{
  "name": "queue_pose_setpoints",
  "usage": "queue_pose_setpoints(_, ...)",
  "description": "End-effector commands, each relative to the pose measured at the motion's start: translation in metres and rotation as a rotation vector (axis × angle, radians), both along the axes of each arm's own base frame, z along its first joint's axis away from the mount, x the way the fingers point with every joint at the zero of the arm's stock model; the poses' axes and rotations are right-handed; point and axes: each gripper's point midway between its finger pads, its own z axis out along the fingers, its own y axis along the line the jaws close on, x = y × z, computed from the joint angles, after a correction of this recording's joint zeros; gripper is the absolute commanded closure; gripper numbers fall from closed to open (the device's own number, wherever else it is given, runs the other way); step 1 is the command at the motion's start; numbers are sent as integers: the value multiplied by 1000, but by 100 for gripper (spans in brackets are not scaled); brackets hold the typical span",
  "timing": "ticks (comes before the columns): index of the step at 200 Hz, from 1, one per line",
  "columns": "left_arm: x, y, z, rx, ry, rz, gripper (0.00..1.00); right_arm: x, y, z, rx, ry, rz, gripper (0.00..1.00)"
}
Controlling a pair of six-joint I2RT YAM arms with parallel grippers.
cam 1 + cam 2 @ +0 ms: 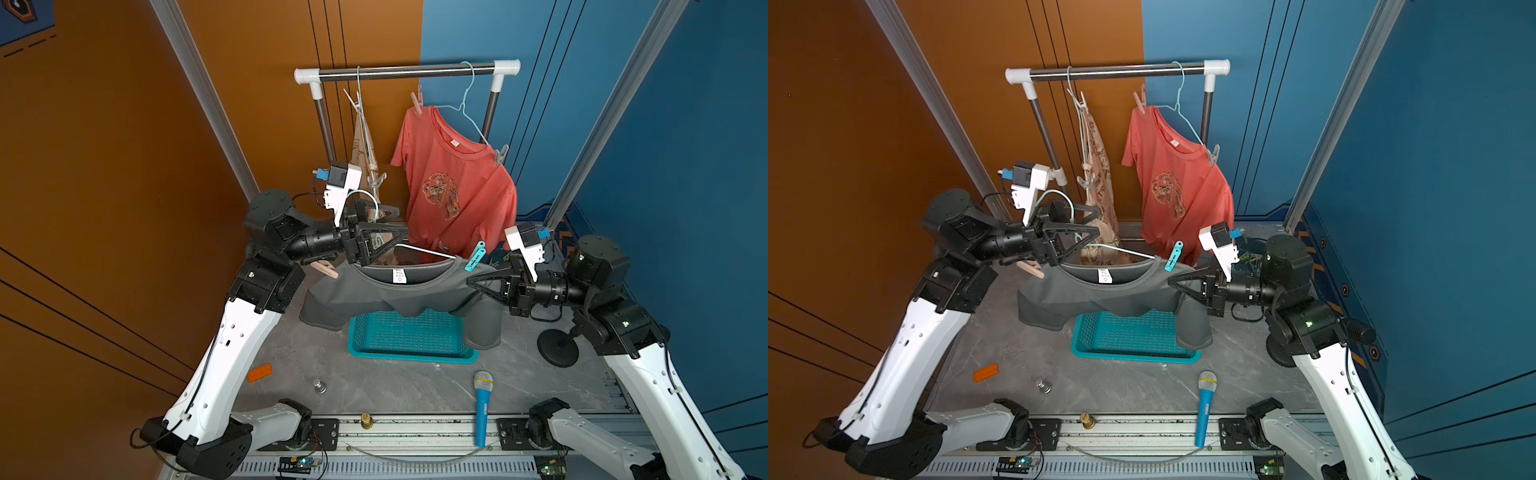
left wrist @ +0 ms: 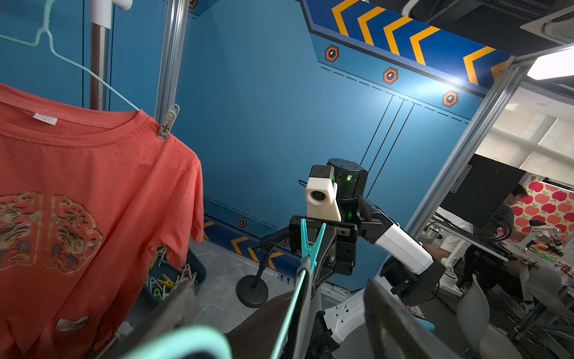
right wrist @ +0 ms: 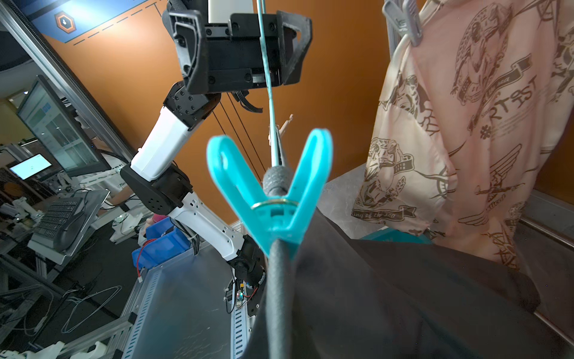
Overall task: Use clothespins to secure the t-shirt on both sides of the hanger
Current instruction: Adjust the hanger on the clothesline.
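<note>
A grey t-shirt hangs on a mint hanger stretched between my two arms above the table. A teal clothespin is clamped on the shoulder nearer my right arm, and a peach clothespin sits on the opposite shoulder. My left gripper is open, its fingers wide on either side of the bare hanger wire near the hook. My right gripper is shut on the t-shirt's shoulder just below the teal clothespin; its fingertips are hidden by the cloth.
At the back a rack carries a coral shirt and a beige garment. A teal basket lies under the grey shirt. A blue microphone, an orange brick and a black stand base are on the table.
</note>
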Motion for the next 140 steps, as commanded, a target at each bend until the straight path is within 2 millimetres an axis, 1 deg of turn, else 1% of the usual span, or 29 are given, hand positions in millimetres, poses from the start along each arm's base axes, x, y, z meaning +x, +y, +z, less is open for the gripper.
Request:
queue_pose_setpoints(1, 9, 10, 9, 2, -22, 125, 3, 5, -10, 22, 37, -69, -96, 100)
queue_pose_setpoints(33, 37, 32, -1, 46, 23, 346, 2, 17, -21, 23, 35, -67, -188, 100)
queue_pose_setpoints(65, 53, 46, -14, 107, 55, 482, 2, 30, -35, 29, 44, -72, -307, 100)
queue_pose_setpoints(78, 56, 56, -15, 126, 56, 544, 2, 36, -44, 36, 48, -94, -378, 100)
queue_pose_setpoints(95, 53, 75, -7, 129, 21, 646, 2, 41, -56, 45, 23, -133, -468, 100)
queue_pose_setpoints(110, 44, 92, 3, 113, -28, 719, 3, 38, -65, 53, -27, -179, -517, 100)
queue_pose_setpoints(111, 43, 93, 4, 111, -32, 722, 3, 37, -66, 56, -27, -188, -521, 100)
queue_pose_setpoints(112, 42, 94, 5, 110, -35, 725, 3, 37, -66, 55, -33, -187, -522, 100)
queue_pose_setpoints(127, 30, 107, 16, 92, -79, 767, 3, 29, -75, 67, -73, -242, -563, 100)
queue_pose_setpoints(140, 21, 114, 23, 82, -107, 784, 3, 22, -82, 77, -85, -282, -590, 100)
